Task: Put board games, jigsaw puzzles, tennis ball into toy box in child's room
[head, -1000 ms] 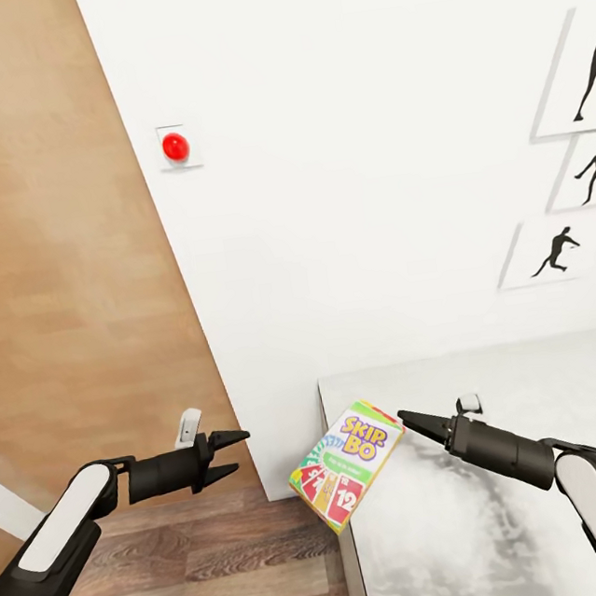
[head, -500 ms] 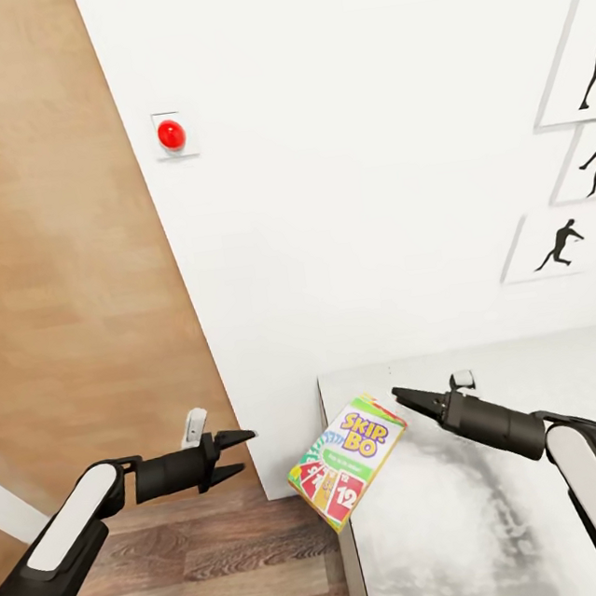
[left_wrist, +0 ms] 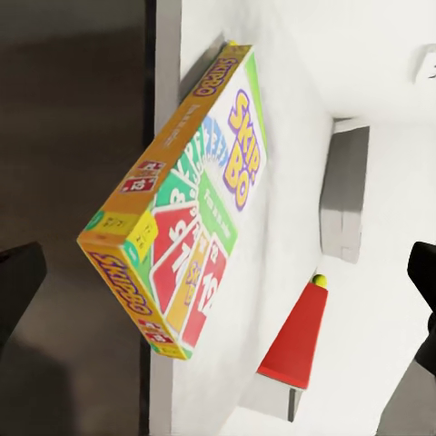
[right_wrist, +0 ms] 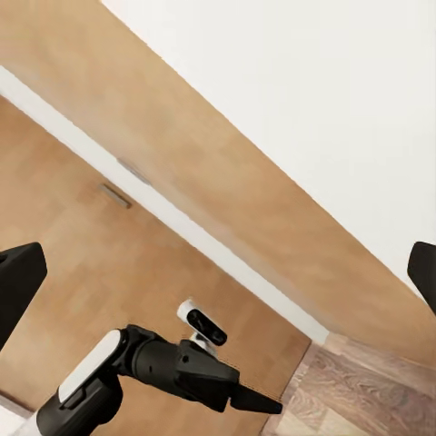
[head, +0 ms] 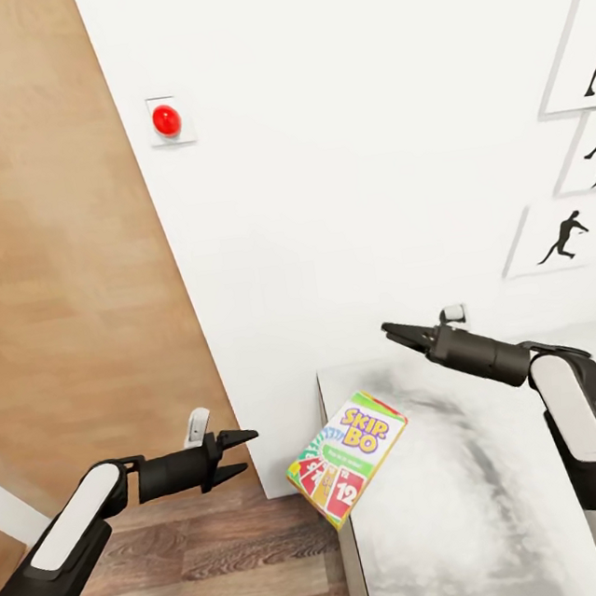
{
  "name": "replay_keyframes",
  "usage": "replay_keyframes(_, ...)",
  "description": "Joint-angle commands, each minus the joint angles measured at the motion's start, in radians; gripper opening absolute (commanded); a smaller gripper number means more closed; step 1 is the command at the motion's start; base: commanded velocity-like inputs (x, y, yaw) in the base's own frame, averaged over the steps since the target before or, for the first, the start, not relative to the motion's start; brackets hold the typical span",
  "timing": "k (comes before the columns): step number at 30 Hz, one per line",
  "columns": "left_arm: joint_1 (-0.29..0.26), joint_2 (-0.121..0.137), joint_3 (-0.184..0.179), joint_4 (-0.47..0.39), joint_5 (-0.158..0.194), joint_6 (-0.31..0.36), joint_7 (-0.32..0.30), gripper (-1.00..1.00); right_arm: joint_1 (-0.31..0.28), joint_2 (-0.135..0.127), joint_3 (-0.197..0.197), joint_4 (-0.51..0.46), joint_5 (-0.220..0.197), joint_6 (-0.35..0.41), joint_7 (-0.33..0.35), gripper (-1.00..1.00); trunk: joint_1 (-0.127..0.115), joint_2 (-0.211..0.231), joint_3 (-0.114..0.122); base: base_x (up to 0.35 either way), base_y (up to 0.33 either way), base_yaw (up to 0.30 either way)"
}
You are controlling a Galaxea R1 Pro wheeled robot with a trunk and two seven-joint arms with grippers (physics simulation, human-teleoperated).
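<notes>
Table (head: 438, 505) edge: colourful overhanging "SKIP BO" box (head: 348, 459)

SKIP BO board game (head: 348, 459) overhanging the table (head: 457, 503) corner, between both empty grippers.

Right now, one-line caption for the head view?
Skip-Bo box overhangs the table corner, between both grippers, left low, right raised.

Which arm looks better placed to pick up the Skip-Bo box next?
Probably the left. The left end effector sits level with the Skip-Bo box, which overhangs the table corner toward it. The right end effector is raised above the table, pointing above the box.
</notes>
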Motion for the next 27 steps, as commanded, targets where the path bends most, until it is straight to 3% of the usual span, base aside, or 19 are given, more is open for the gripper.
replay_keyframes(1,-0.001,0.001,-0.001,0.000,0.007,0.001,0.005,1.00,-0.010,0.000,0.005,0.011,0.004,0.005,0.001,1.00,0.004,-0.008,-0.004,0.000,0.000,0.000)
replay_keyframes(9,-0.001,0.002,0.004,0.001,0.009,0.004,0.002,1.00,-0.085,0.008,0.060,0.144,0.004,0.005,-0.067,1.00,0.035,-0.064,-0.029,0.000,0.000,0.000)
replay_keyframes(14,0.000,0.007,0.007,0.011,0.011,0.009,0.001,1.00,-0.140,0.038,0.125,0.237,0.003,0.005,-0.163,1.00,0.054,-0.099,-0.045,0.000,0.000,0.000)
replay_keyframes(20,0.000,0.010,0.010,0.069,0.016,0.011,-0.005,1.00,-0.157,0.073,0.147,0.272,0.002,0.005,-0.211,1.00,0.077,-0.141,-0.064,0.000,0.000,0.000)
replay_keyframes(27,-0.001,0.017,0.008,0.091,0.019,0.011,-0.012,1.00,-0.169,0.085,0.152,0.274,-0.004,0.005,-0.222,1.00,0.104,-0.190,-0.086,0.000,0.000,0.000)
